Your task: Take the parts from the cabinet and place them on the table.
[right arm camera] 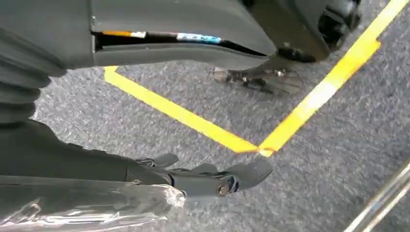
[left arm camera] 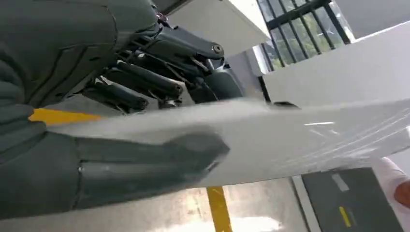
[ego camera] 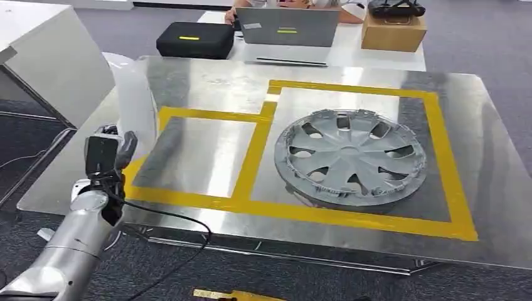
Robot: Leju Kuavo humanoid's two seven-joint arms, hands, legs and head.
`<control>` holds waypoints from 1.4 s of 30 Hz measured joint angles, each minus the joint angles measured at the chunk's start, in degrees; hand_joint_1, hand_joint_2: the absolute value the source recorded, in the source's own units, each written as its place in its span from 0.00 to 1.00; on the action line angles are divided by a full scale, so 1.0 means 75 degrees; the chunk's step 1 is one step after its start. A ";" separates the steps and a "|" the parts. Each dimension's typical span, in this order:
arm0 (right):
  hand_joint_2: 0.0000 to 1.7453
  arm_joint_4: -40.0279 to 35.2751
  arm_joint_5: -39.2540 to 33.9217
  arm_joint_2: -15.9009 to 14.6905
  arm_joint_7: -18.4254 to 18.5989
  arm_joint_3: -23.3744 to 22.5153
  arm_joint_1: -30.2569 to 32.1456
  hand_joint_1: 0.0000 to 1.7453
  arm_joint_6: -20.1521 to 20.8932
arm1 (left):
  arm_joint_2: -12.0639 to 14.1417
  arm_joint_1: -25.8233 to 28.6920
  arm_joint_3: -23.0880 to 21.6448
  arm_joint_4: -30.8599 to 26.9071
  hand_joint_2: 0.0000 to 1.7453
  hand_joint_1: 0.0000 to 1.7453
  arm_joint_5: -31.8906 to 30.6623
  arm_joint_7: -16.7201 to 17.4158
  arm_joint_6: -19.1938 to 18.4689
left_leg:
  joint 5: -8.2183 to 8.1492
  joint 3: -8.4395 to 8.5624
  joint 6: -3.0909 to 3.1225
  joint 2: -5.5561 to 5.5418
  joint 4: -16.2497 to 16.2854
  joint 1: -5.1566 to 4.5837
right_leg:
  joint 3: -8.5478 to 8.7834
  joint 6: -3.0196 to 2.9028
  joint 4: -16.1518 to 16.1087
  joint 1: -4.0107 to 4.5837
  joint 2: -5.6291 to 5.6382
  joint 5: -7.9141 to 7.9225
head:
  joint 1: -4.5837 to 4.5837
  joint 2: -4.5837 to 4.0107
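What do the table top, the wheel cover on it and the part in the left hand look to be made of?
Table top: brushed sheet metal, going by its dull reflections.
Wheel cover: probably moulded plastic, matte silver-grey, with broad spokes.
White part gripped by the left hand: smooth, glossy panel, probably painted plastic or metal; the streaky sheen hints at a film wrap.

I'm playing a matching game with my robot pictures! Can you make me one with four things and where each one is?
Things:
1. hubcap
2. white part
3. black case
4. cardboard box

Places:
A. held by the left hand
B. under a black gadget
C. inside the big yellow tape frame
D. left of the laptop

Pairs: 1-C, 2-A, 3-D, 4-B
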 joint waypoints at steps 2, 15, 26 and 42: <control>0.00 0.0003 0.0000 0.0000 0.0000 0.0026 -0.0001 0.00 -0.0003 | 0.0015 -0.0019 0.0000 0.0009 1.00 0.48 -0.0035 -0.0006 0.0000 | 0.0663 0.0498 0.0036 0.0000 -0.1059 0.0000 | 0.0018 0.0019 0.0020 -0.0002 0.0013 -0.0017 | -0.0003 0.0000; 0.00 0.0006 -0.0032 -0.0015 0.0000 0.0099 0.0006 0.00 0.0006 | 0.0029 -0.0116 -0.0009 0.0137 1.00 0.67 -0.0207 0.0125 -0.0213 | 0.0794 0.0888 0.0345 0.0013 -0.1923 -0.0023 | -0.1195 0.0340 0.2320 -0.0013 -0.0023 -0.0897 | 0.0044 0.0000; 0.00 0.0023 -0.0122 -0.0055 -0.0009 0.0119 0.0009 0.00 0.0000 | 0.0117 -0.0304 -0.0078 0.0787 0.00 0.00 -0.0277 0.0280 -0.0522 | 0.0246 0.0544 0.0016 0.0000 -0.1162 -0.0028 | -0.0045 -0.0009 0.0013 -0.0014 -0.0018 0.0035 | -0.0009 0.0000; 0.00 0.0082 -0.0137 -0.0076 0.0026 0.0242 0.0016 0.00 0.0041 | 0.0023 -0.0352 -0.0283 -0.0257 0.00 0.00 -0.0609 0.0152 -0.0067 | 0.0767 0.0957 0.0348 0.0011 -0.1949 -0.0012 | -0.0754 0.0340 0.1441 -0.0009 -0.0023 -0.0757 | 0.0029 0.0000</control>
